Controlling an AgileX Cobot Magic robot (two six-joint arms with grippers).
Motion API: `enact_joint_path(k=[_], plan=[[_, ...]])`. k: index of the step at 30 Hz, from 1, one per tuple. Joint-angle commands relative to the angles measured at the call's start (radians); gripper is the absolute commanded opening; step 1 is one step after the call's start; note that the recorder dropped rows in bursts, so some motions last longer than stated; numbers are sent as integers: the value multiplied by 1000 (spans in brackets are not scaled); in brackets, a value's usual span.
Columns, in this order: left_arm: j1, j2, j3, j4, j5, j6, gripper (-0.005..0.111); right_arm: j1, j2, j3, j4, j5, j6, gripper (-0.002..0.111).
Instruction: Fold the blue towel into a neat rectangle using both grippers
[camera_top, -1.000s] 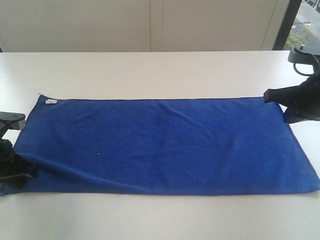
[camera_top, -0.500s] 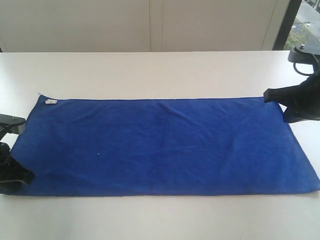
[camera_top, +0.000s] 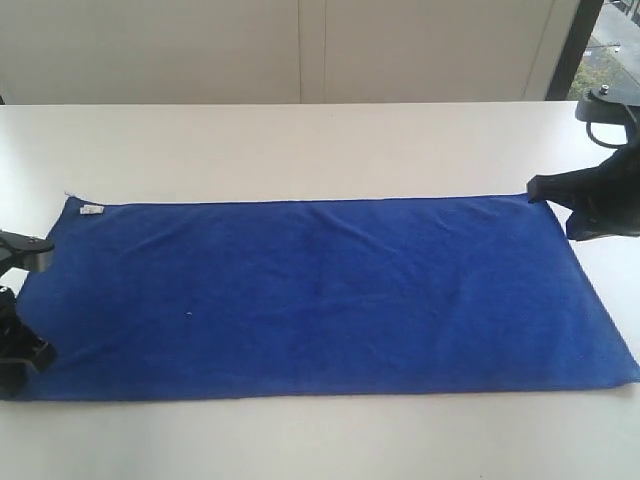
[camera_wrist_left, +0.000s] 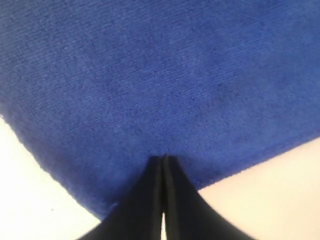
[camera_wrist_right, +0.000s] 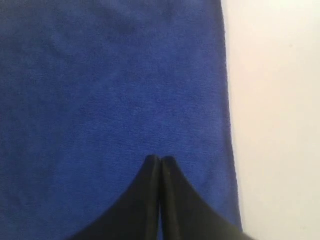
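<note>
The blue towel (camera_top: 320, 295) lies spread flat and long across the white table (camera_top: 300, 140), its small white tag (camera_top: 91, 210) at the far left corner. My left gripper (camera_top: 42, 352) sits at the towel's near left corner, shut, with its tips (camera_wrist_left: 163, 158) set into the cloth (camera_wrist_left: 150, 75) just inside that corner. At the far right corner my right gripper (camera_top: 532, 190) is shut as well, its tips (camera_wrist_right: 160, 159) in the air well above the cloth (camera_wrist_right: 110, 75) close to the towel's edge. Whether cloth is pinched between the left gripper's fingers is hidden by the fingers themselves.
Bare white table surrounds the towel on all sides. A pale wall runs behind the table's far edge, and a dark window frame (camera_top: 578, 45) stands at the back right.
My left gripper has moved leftward and toward the near edge, taking the towel's left end with it. The wrinkle at the near left corner is gone. The right gripper has stayed put.
</note>
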Motion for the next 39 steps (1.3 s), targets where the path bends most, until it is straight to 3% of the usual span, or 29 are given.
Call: enact_joint_path(k=[1,14,33,39], plan=[[-1,-54,-31,6,45,-9,0,-5,-8,2,5,-8,-13,0],[-1,-310,-43,4,5,-28,0,-5,-8,2,5,-8,-13,0],[-1,-1009,49,2,31,-211,0,-5,-8,2,42,-4,-13,0],[-1,-1162,71,2,136,-250,0,-5,-8,2,42,-11,-13,0]])
